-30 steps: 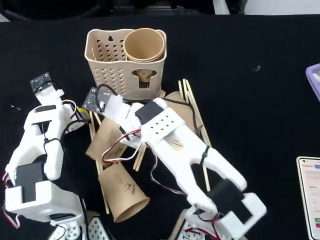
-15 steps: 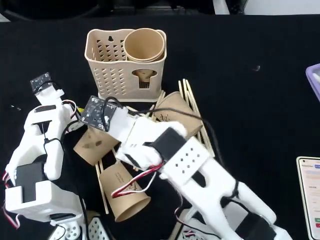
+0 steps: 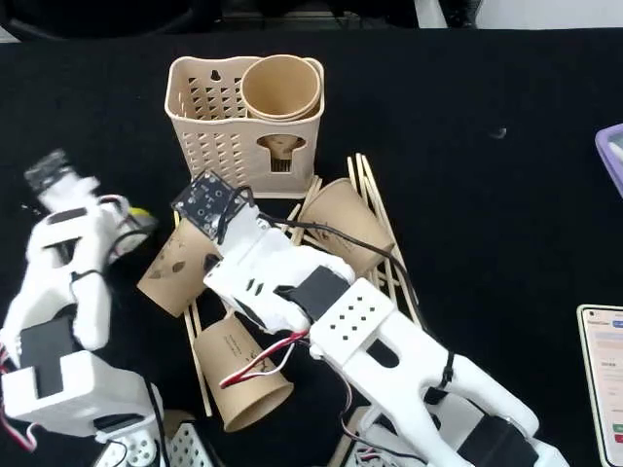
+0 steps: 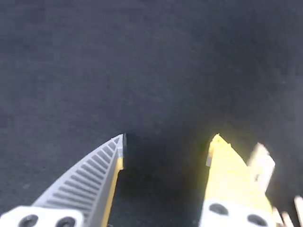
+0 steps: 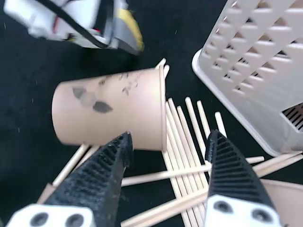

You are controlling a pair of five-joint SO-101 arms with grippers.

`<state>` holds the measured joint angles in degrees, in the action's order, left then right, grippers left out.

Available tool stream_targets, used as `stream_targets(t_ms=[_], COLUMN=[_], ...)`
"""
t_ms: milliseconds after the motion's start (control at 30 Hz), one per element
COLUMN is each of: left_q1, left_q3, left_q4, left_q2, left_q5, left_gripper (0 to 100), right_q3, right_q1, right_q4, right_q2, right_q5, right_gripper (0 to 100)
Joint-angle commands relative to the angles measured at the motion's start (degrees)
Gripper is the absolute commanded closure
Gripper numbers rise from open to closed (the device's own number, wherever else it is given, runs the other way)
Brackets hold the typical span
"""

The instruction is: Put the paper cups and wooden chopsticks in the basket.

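Leftward is where my left arm has slid since a moment ago, while my right wrist has nudged a touch toward the basket (image 3: 209, 136). My right end effector (image 5: 169, 137) hangs spread wide, holding nothing, over a tipped paper cup (image 5: 109, 116) and a scatter of wooden chopsticks (image 5: 185, 142). In the high view that cup lies left of centre, a second cup (image 3: 243, 375) lies toward the bottom, and a third cup (image 3: 341, 224) lies on chopsticks just below the basket. Nested cups (image 3: 282, 86) stand inside the basket at upper centre. My left end effector (image 4: 168, 139) is spread apart, empty, over the bare black tabletop (image 4: 151, 56).
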<state>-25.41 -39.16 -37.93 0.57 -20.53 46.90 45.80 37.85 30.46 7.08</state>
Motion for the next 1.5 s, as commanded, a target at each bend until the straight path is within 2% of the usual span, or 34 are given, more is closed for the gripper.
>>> stream_targets(t_ms=[0, 200, 333, 567, 900, 1100, 1300, 1467], left_q1=[-0.31, 3.21, 5.23, 11.30, 14.64, 14.55, 14.64, 14.64], left_q3=[3.12, 8.40, 11.91, 12.62, 16.48, 16.75, 17.01, 15.16], left_q4=[0.79, -0.18, -6.07, -13.27, -22.86, -23.38, -25.49, -26.11], left_q2=[-0.88, -6.59, -7.82, -7.21, -7.12, -7.12, -6.51, -1.05], left_q5=[-0.97, 3.60, 7.21, 14.51, 19.16, 23.30, 24.79, 24.97], left_gripper=[71, 71, 71, 71, 71, 71, 71, 71], right_q3=[1.71, 9.19, 9.98, 12.62, 13.67, 13.58, 10.15, 7.69], right_q1=[0.62, 0.35, -1.58, -7.47, -4.75, -2.73, 0.35, 1.05], right_q4=[-7.38, -23.38, -25.32, -17.58, -17.14, -14.07, -7.56, -1.49], right_q2=[2.24, 2.15, 2.24, 2.68, 2.51, 2.68, 2.24, 2.77], right_q5=[-3.08, -4.66, -6.15, -6.42, -6.42, -5.89, 8.44, 10.11], right_gripper=[74.3, 74.3, 74.3, 74.3, 74.3, 74.4, 74.4, 74.4])
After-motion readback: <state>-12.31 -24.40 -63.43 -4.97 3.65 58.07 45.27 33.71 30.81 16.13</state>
